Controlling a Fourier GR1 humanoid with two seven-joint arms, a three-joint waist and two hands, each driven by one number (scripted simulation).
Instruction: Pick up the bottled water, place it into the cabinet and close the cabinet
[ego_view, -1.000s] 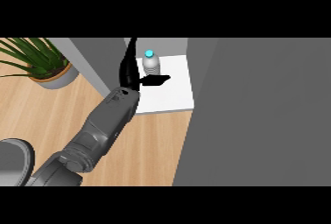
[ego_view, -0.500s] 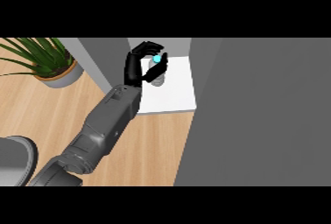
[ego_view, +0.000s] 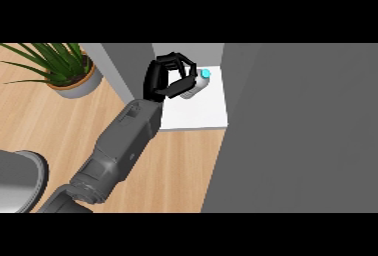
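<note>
The bottled water (ego_view: 196, 87), clear with a light blue cap, leans to the right over the white cabinet shelf (ego_view: 198, 114) near its back right corner. My left hand (ego_view: 164, 80) reaches in from the lower left. Its fingers arch over the bottle's left side and its thumb curls under it, and it is shut beside the bottle. The hand hides part of the bottle's body. I cannot tell whether the bottle's base touches the shelf. My right hand shows nowhere.
A large grey cabinet panel (ego_view: 295, 130) fills the right side, right beside the shelf. A grey wall (ego_view: 122, 62) borders the shelf's left. A potted plant (ego_view: 65, 67) stands at the upper left on the wooden floor (ego_view: 52, 125). A grey round object (ego_view: 16, 182) sits lower left.
The left hand went from standing open beside the upright bottle to being shut beside it. The bottle now tilts and has shifted right and nearer along the shelf.
</note>
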